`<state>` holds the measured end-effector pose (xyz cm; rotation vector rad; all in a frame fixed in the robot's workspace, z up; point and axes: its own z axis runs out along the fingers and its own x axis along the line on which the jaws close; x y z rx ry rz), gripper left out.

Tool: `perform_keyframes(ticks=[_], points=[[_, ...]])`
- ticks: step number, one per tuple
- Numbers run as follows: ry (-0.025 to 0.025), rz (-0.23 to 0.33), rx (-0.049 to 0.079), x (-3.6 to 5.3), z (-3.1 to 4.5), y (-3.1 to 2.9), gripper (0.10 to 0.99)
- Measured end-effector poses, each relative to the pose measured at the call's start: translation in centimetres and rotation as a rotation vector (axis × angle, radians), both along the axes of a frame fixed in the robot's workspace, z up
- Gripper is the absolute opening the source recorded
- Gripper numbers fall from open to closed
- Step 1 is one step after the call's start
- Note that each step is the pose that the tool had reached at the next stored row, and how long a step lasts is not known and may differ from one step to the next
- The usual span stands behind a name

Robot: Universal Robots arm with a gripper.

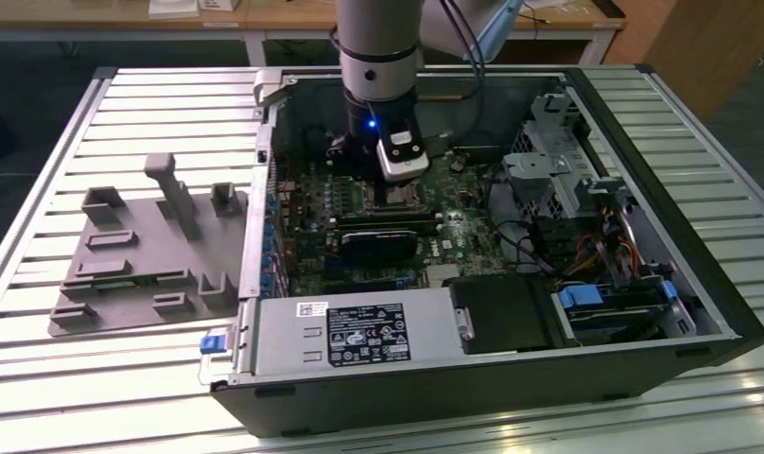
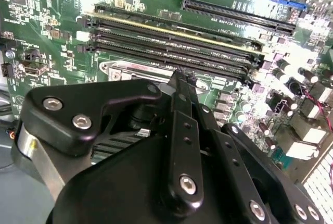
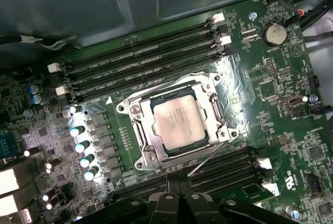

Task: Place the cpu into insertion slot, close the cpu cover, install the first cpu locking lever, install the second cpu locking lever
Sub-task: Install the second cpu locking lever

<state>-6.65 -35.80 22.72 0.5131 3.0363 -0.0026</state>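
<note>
Hovering just above socket (image 3: 174, 122), gripper (image 3: 178, 182) fingers pressed together, holding nothing. Chip (image 3: 180, 121) seated, cover (image 3: 143, 122) down. Lever (image 3: 208, 160) thin, springy wire; take near free end.

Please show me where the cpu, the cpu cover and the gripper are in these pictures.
cpu (image 3: 179, 120), first wrist view, middle of its silver top.
cpu cover (image 3: 139, 117), first wrist view, frame strip beside the window.
gripper (image 3: 178, 182), first wrist view, at the fingertips.
</note>
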Motion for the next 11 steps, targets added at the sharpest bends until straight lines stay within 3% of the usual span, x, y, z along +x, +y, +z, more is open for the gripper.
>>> perform_keyframes(ticks=[4,8,11], points=[[-0.0002,0.001,0.017,-0.03,-0.28,-0.58,0.102],[-0.0001,0.002,0.054,-0.11,-0.49,-0.99,0.102],[0.0001,0.006,0.071,-0.19,-0.63,-1.26,0.102]])
